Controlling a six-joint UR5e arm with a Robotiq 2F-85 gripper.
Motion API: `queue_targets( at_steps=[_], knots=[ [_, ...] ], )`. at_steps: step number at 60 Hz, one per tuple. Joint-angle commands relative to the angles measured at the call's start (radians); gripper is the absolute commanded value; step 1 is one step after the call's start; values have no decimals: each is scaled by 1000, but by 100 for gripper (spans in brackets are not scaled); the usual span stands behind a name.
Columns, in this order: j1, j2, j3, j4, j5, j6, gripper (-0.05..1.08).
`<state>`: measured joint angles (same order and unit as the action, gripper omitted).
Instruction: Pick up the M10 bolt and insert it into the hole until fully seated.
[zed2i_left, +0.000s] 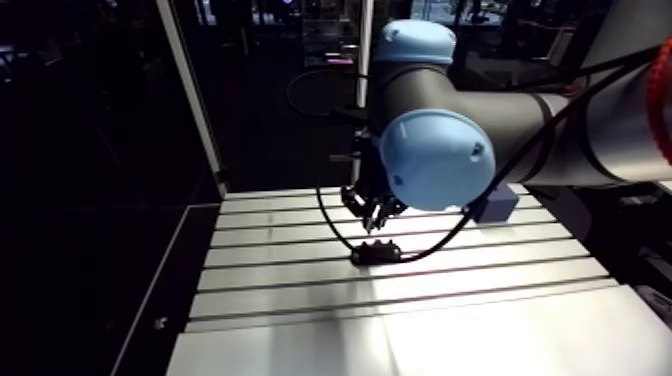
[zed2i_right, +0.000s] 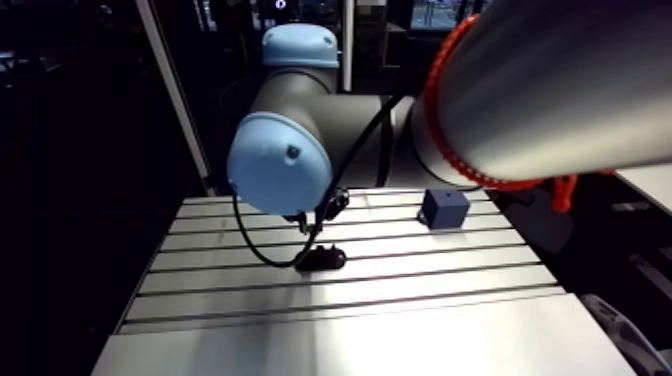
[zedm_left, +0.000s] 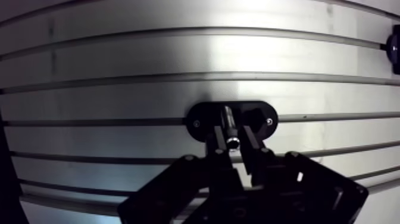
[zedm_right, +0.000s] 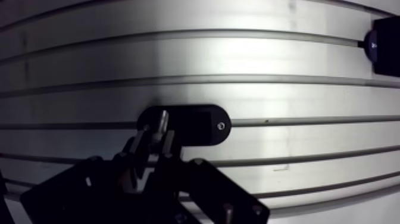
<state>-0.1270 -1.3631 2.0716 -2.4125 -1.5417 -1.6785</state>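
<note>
Wrist view first: the gripper (zedm_left: 233, 140) is closed narrowly around the M10 bolt (zedm_left: 228, 119), its fingers (zedm_left: 255, 150) pressing the shank from both sides. The bolt hangs nose-down over the middle of the black oval plate (zedm_left: 199, 116), between the plate's two small screws. I can't make out the hole itself, so I can't tell where it is. The tip has not entered it. The slotted table (zedm_left: 119, 89) runs out on all sides of the plate, and a blue block (zedm_right: 384, 39) sits well apart from the plate, far ahead of the fingers and off to one side.

Arm view: the wrist stands directly above the plate, low over it, with the block several slots beyond the plate.

My reading is that the pick is done and the bolt is still over the plate. Inserting the bolt into its hole is left. With the tip not in the hole, I judge the bolt is not yet fully seated.
</note>
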Motion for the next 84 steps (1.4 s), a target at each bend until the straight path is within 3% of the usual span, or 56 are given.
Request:
queue_targets(
  at_steps=[1,10,17,31,49,76,84],
  knots=[
    [-3,-26,-30,34,-16,-8,102],
    [-8,-33,-58,51,-17,-34,107],
    [-18,-35,-111,137,-19,-34,107],
    [-115,-26,-262,333,-20,-36,107],
    [-189,7,-414,515,-21,-65,107],
    [-271,136,-613,694,-22,-76,107],
    [-296,176,-672,721,-40,-100,107]
  ],
)
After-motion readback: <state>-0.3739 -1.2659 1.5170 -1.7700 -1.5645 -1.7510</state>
